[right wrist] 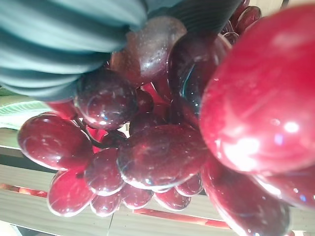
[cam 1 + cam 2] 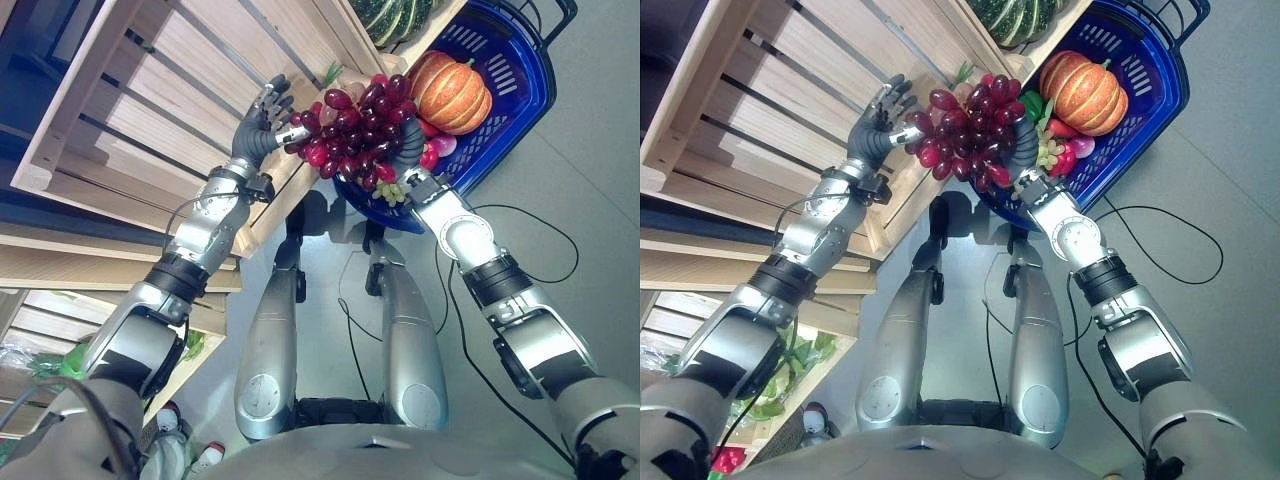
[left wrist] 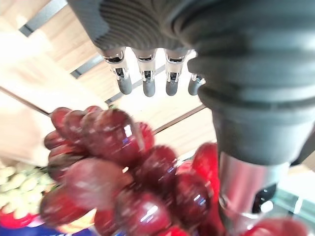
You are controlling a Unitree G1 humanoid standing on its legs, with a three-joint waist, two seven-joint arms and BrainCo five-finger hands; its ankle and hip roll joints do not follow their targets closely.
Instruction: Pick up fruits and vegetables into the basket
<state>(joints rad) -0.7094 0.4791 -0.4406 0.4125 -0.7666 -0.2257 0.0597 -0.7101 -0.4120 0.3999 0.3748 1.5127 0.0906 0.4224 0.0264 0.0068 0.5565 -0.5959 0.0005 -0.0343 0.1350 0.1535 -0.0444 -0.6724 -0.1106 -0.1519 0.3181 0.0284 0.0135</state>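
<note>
Two hands meet at one bunch of dark red grapes, which hangs over the near rim of the blue plastic shopping basket. Nearest to me, my right hand comes up from below and is buried behind the bunch. The right wrist view is crowded with glossy berries pressed against the dark cover, so I cannot tell how its fingers sit. My left hand is at the bunch's left edge, in front of the pale slatted wooden crate. Its fingers are straight and spread, and its thumb tip touches the outermost grapes without closing on them.

I judge the step in hand to be carrying the bunch over the rim and lowering it in. To do that well, I would keep the left hand as a light support against the side, so that the loose berries do not swing. I would move the right hand farther over the basket before letting go, because the bunch could slide off the lip onto the floor.

Beyond the grapes, a small cluster of green grapes and a ribbed orange pumpkin already lie in the basket. Some red produce is tucked beside them, and the free space is towards the pumpkin's near side. Farther off, dark green striped squash sit on the crate's edge.
</note>
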